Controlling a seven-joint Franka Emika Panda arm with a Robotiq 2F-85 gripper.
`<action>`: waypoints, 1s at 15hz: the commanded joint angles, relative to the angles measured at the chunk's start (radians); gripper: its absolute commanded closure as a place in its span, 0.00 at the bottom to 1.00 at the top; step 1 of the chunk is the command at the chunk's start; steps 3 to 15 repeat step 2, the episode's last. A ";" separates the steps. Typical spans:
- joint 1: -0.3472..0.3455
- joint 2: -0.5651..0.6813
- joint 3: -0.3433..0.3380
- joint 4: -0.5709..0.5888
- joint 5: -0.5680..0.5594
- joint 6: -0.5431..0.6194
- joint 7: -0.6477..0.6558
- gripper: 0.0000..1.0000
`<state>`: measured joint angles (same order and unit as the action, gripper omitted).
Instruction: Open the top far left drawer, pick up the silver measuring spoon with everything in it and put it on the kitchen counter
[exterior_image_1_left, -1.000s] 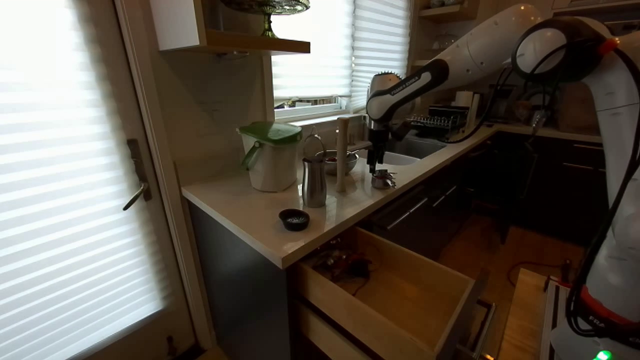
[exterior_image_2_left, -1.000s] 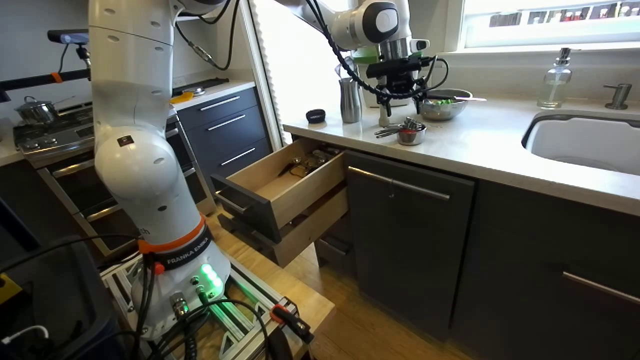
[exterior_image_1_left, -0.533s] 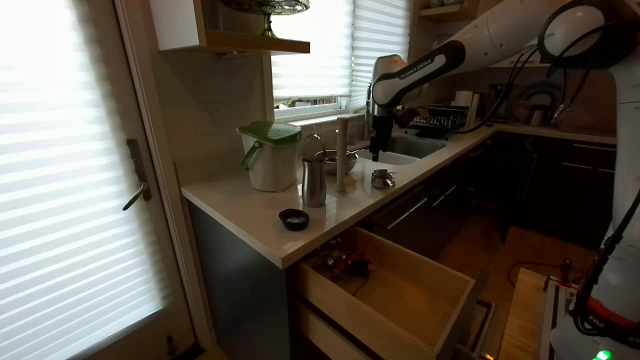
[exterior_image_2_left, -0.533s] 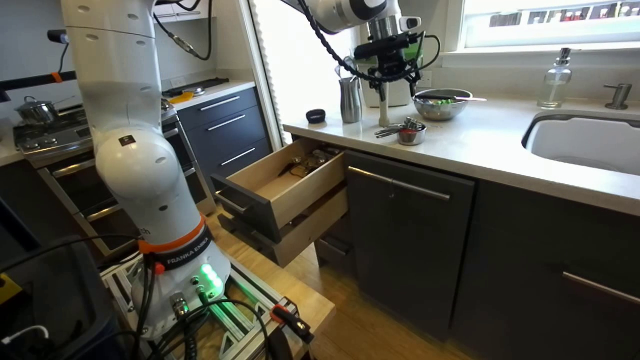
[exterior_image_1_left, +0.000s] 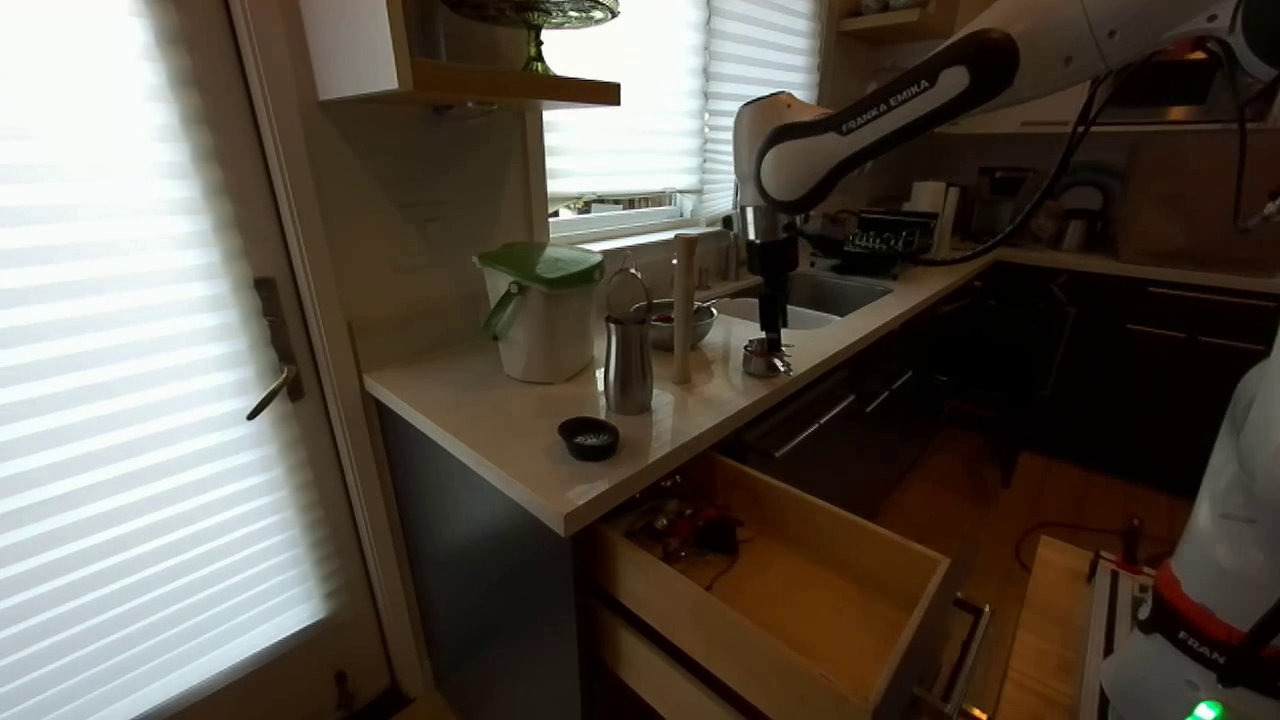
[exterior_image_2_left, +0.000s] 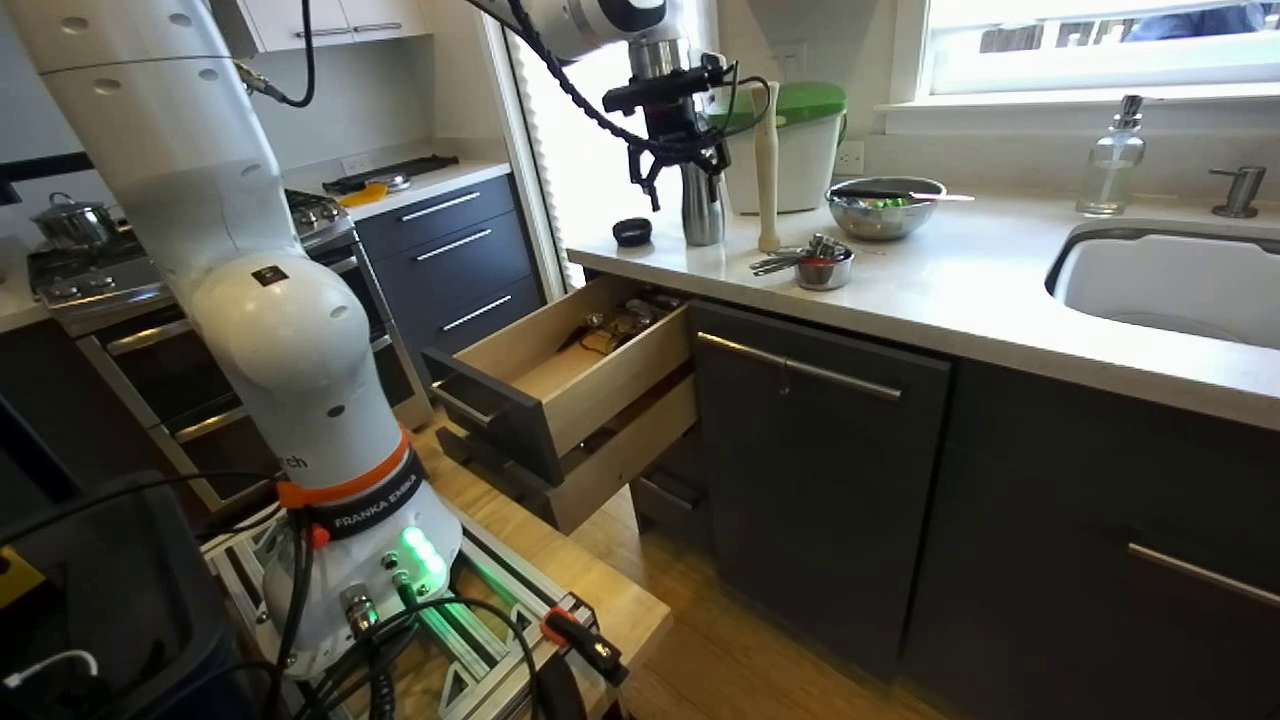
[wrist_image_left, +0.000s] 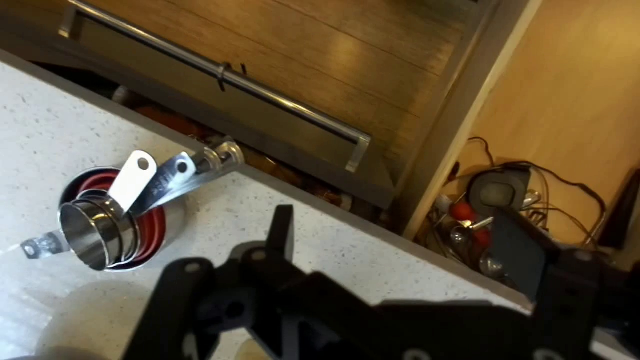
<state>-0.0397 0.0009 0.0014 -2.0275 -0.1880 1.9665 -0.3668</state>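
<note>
Silver measuring spoon (exterior_image_2_left: 825, 272) near bench (exterior_image_2_left: 960, 290) edge

We note open bench from spoon to sink (exterior_image_2_left: 1180, 270). End effector (wrist_image_left: 397, 240) hangs aloft, fingers apart. Smaller cups (wrist_image_left: 100, 227) nest in the spoon; pulled-out top drawer (exterior_image_2_left: 620, 388) holds cable (wrist_image_left: 565, 180), clutter (wrist_image_left: 495, 190).

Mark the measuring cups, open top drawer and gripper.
Measuring cups (exterior_image_2_left: 824, 275): in an exterior view, bottom cup's outer wall.
Top drawer (exterior_image_2_left: 612, 388): in an exterior view, wooden side wall.
Gripper (wrist_image_left: 392, 215): in the wrist view, midway between fingertips.
</note>
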 joint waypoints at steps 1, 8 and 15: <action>0.013 0.001 -0.006 0.005 0.000 -0.002 0.004 0.00; 0.011 0.002 -0.009 0.010 0.000 -0.002 0.004 0.00; 0.011 0.002 -0.009 0.010 0.000 -0.002 0.004 0.00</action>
